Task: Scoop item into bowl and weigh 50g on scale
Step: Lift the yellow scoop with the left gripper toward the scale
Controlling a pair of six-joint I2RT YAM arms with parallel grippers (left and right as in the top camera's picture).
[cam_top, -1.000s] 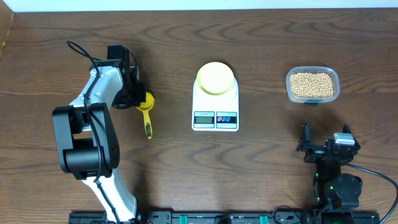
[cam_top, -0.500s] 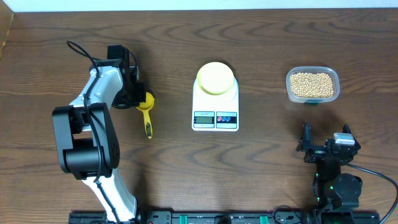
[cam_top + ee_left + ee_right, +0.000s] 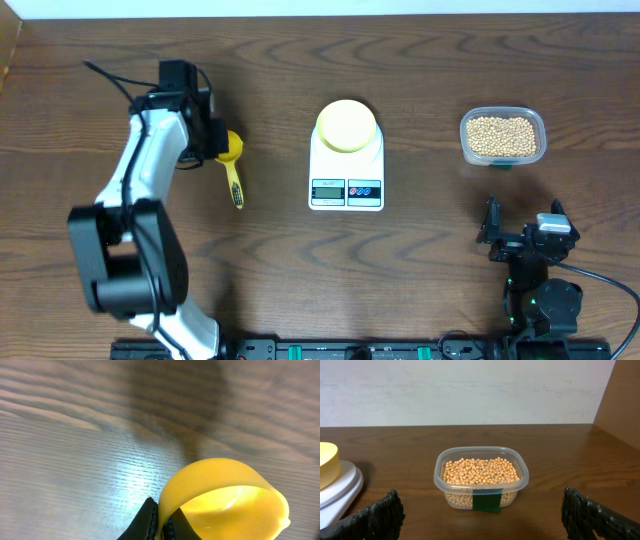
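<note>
Left pincer (image 3: 216, 149) clamps one scoop (image 3: 233, 170)

**A:** What colours on the scale (image 3: 346, 165)?

**B:** White body, grey display, and one red and one blue button on its front. The bowl (image 3: 347, 125) on top is a plain pale yellow.

**A:** And to the right of the scale?

**B:** A clear tub (image 3: 480, 449) of tan-beige beans (image 3: 481, 470), with a dark green label (image 3: 487, 501) on its side.

**A:** Left of the scale?

**B:** A bright yellow scoop (image 3: 235, 180) with dark marks along its handle. The left arm (image 3: 150, 165) beside it is white and black.

**A:** The table (image 3: 420, 280)?

**B:** Dark brown wood, with wavy grain all over.
</note>
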